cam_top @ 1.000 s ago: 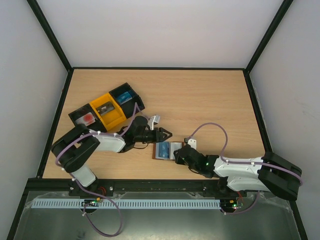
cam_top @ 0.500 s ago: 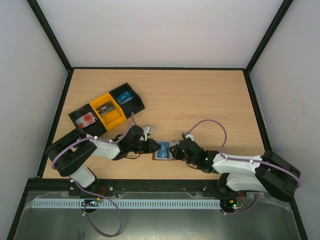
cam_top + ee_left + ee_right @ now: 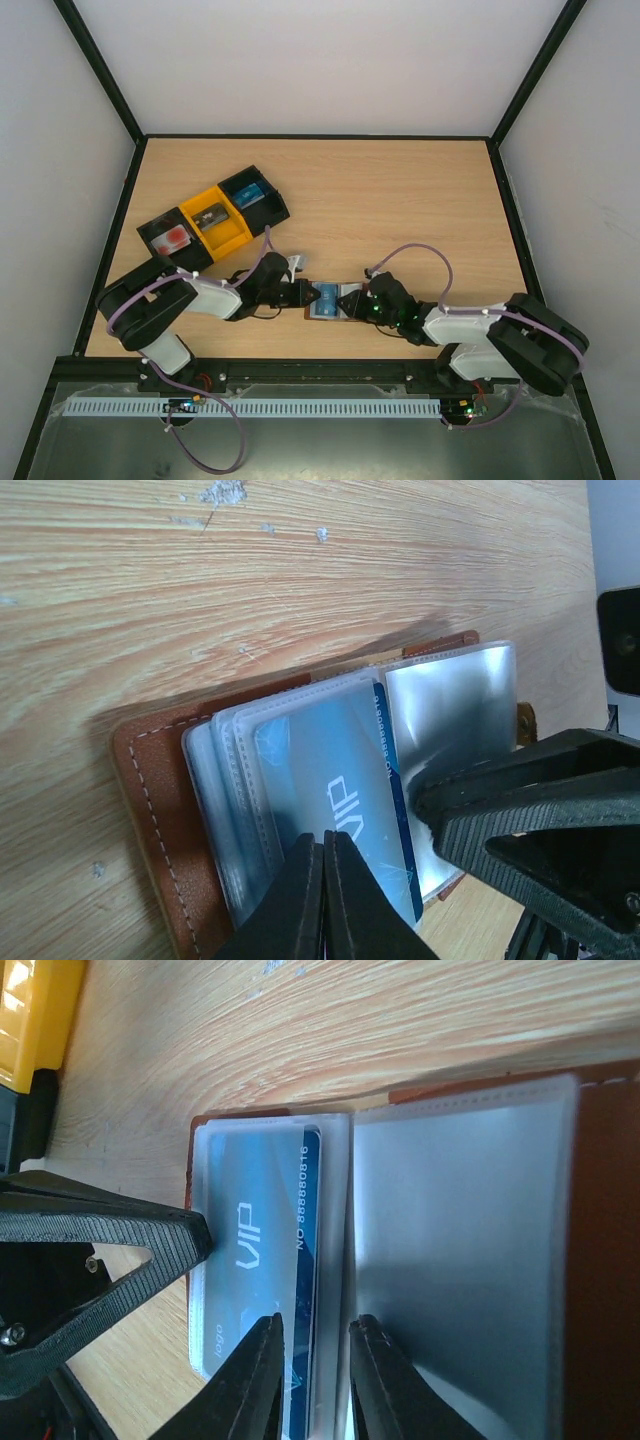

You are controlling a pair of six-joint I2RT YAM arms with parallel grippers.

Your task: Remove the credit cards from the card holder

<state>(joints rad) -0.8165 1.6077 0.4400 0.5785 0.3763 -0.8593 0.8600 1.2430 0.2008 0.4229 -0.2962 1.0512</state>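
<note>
The open card holder [image 3: 150,810] lies at the front of the surface [image 3: 400,200], blue card [image 3: 340,780] in its pocket; the left fingers [image 3: 295,900], together at the card, should pull slowly while the right fingers [image 3: 250,1380], slightly apart, pin the holder.

Bright even light, soft shadows

A wooden table [image 3: 400,200] is enclosed by white walls [image 3: 300,60] edged with black frame bars [image 3: 100,75]. Three open trays are set touching in a slanted row at its far left: a black tray [image 3: 150,232], a yellow tray [image 3: 232,228] in the middle, and a second black tray [image 3: 272,203]. A white slotted strip [image 3: 300,408] is fixed along the ledge below the near edge.
</note>
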